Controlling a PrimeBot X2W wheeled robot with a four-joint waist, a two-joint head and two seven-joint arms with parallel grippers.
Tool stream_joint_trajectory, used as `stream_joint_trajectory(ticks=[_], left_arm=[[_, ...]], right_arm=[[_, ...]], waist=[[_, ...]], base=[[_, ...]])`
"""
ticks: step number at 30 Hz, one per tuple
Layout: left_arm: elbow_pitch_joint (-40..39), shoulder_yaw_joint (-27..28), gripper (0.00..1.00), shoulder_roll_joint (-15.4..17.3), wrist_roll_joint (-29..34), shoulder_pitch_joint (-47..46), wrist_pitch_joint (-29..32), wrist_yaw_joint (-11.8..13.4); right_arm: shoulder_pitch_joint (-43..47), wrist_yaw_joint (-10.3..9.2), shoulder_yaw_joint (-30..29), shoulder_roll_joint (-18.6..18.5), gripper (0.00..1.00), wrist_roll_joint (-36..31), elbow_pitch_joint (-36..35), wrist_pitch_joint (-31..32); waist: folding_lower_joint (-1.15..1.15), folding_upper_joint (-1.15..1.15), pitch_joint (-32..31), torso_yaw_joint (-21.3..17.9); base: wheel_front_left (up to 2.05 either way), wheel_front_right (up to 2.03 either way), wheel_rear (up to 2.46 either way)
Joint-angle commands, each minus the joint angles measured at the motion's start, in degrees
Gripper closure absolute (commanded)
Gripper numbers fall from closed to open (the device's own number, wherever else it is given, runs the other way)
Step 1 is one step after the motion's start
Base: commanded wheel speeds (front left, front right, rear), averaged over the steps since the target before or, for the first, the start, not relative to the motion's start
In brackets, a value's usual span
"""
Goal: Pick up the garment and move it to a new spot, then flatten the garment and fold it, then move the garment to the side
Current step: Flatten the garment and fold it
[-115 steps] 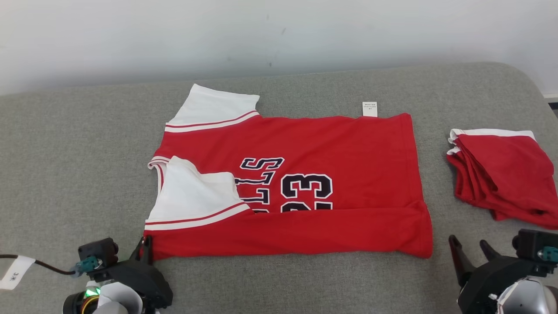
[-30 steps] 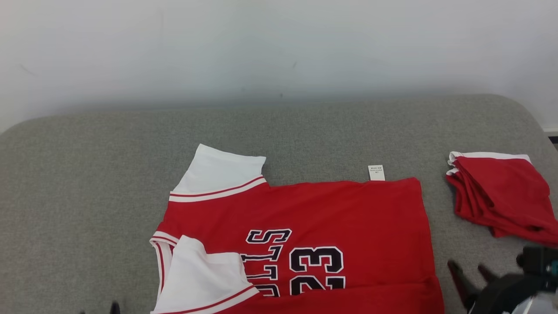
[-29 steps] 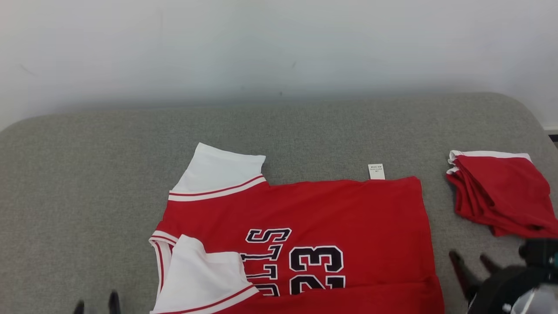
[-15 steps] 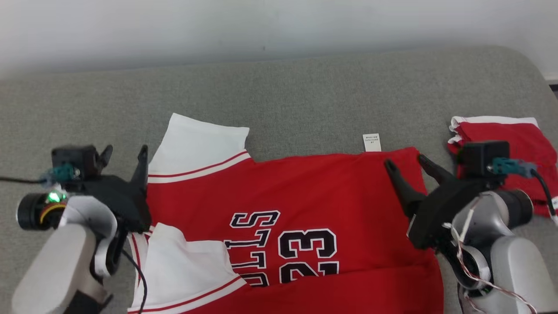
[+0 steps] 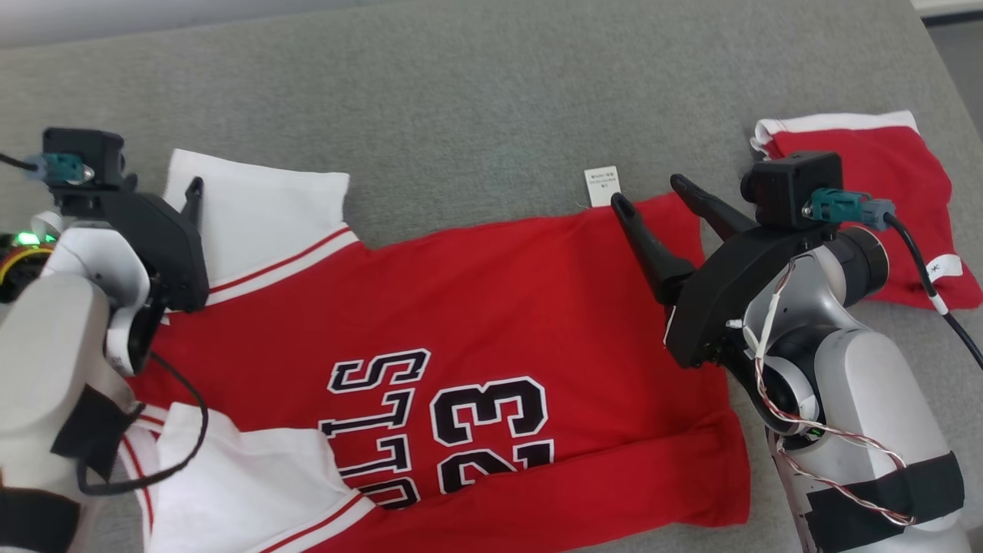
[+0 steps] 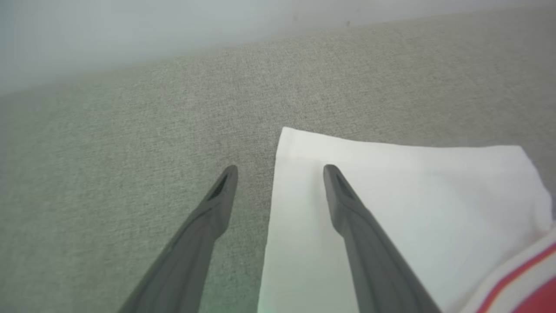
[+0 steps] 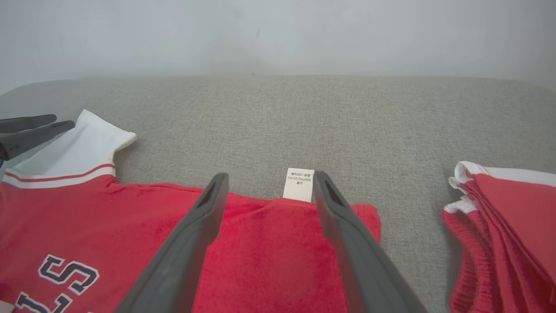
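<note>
Red cloth with white sleeves, the garment point(image 5: 499, 307) is spread over the middle of the grey fabric surface point(image 5: 461, 92), and its 6 o'clock edge is cut off by the bottom of the head view. The dark lettering point(image 5: 430, 430) is only partly readable, being covered by a turned-up band of red cloth and by the near sleeve point(image 5: 246, 484), which is folded in over the chest. The collar area at 9 o'clock is partly hidden behind the pale left forearm. The print on the small white label point(image 5: 603, 187) at the garment's 12 o'clock edge is too fine to be made out. The left hand point(image 6: 280, 169) is spread wide and nothing is held in it; it is placed at the garment's 10 o'clock corner, with one finger over the far sleeve point(image 5: 261, 207) and the other over bare grey fabric, though contact cannot be judged. The right hand point(image 5: 649, 192) is likewise spread wide and empty, set over the 1 o'clock corner with the label seen between its fingers. A folded red pile point(image 5: 868, 184) is seen apart at 2 o'clock.
</note>
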Motion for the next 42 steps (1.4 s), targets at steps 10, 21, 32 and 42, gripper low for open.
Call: stream_joint_trajectory(ticks=[10, 21, 32, 42], left_arm=[[5.5, -0.6, 0.25, 1.5, 0.4, -3.3, 0.0, -0.8], [7.3, -0.3, 1.00, 2.0, -1.1, -3.9, -0.5, -2.0], [3.1, 1.1, 1.00, 3.0, -6.9, -2.7, -1.9, -5.4], [0.5, 1.1, 1.00, 3.7, -8.2, -2.3, -1.0, -5.1]], right_arm=[[0.5, -0.15, 0.3, -0.6, 0.00, 0.7, 1.7, -2.0], [-0.2, -0.15, 0.6, -1.4, 0.00, 0.5, 3.0, -1.7], [-4.3, -0.15, -5.6, -2.9, 0.00, -9.1, 9.3, 0.1], [-11.1, -0.15, -3.5, -3.1, 0.00, -10.4, 20.8, 5.5]], waist=[[-0.02, -0.01, 2.4, -3.1], [-0.02, -0.01, 2.5, -3.4], [-0.02, -0.01, 1.9, -0.5], [-0.02, -0.01, 2.5, 0.6]], base=[[0.00, 0.00, 0.00], [0.00, 0.00, 0.00], [0.00, 0.00, 0.00], [0.00, 0.00, 0.00]])
